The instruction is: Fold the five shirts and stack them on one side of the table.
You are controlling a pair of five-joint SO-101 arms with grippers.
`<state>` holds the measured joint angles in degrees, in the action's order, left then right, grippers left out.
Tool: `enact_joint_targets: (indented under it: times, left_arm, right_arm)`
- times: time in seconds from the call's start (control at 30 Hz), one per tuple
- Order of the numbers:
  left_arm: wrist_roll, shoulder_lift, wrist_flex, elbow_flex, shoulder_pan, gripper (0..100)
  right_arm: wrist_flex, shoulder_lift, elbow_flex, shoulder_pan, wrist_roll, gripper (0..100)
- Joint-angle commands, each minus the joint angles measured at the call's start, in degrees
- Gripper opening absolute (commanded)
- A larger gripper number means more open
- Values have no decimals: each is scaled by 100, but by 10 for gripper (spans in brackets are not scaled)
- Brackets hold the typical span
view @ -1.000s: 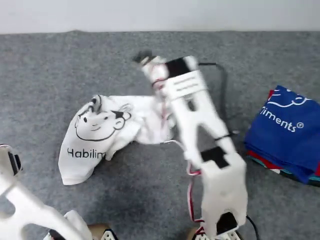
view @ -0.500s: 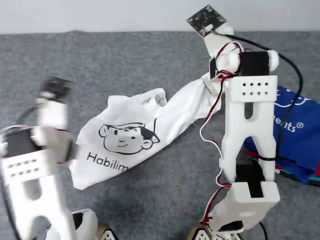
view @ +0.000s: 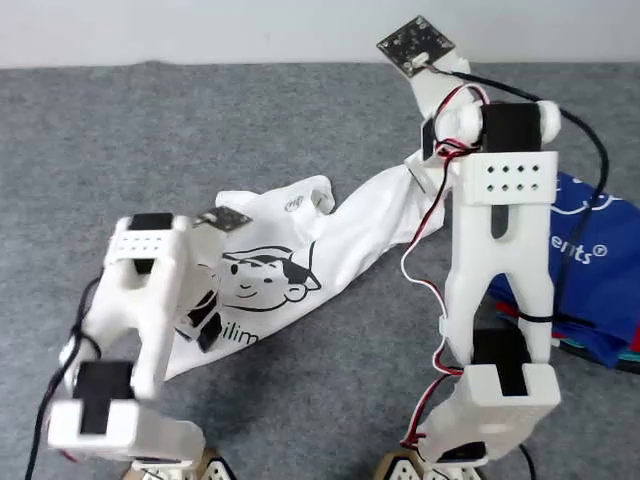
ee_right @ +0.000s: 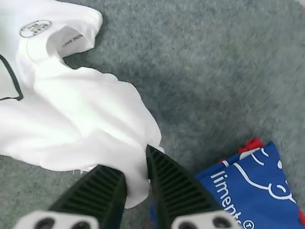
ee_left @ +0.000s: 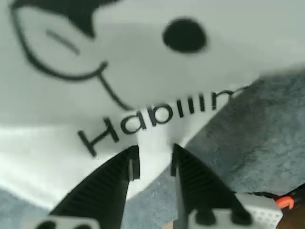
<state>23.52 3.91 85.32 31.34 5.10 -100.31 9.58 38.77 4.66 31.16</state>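
Table covering: grey felt-like mat (view: 300, 400) lying across the whole surface.
Backdrop: pale wall strip (view: 200, 30) running along the far edge.

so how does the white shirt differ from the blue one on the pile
The white shirt lies unfolded and rumpled mid-table; the blue shirt is folded flat on top of the stack at the table's side. The white shirt carries a black cartoon face, the blue shirt white lettering. The right gripper has its jaws shut on one end of the white shirt, while nothing grips the blue shirt. Both are printed shirts.
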Motion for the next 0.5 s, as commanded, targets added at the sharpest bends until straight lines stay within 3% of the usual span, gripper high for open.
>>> enact_joint_targets:
  times: [0.0, 0.2, 0.47]
  left_arm:
    - [88, 343, -264, -479, 114, 52]
    - [62, 844, -730, -1385, 510, 44]
    - [-1055, 1547, -985, -3855, 1319, 45]
  right_arm:
    - [-171, -400, 299, -189, 9, 10]
    - [-180, -400, 316, -400, 9, 10]
    - [-180, -382, 325, -673, 9, 10]
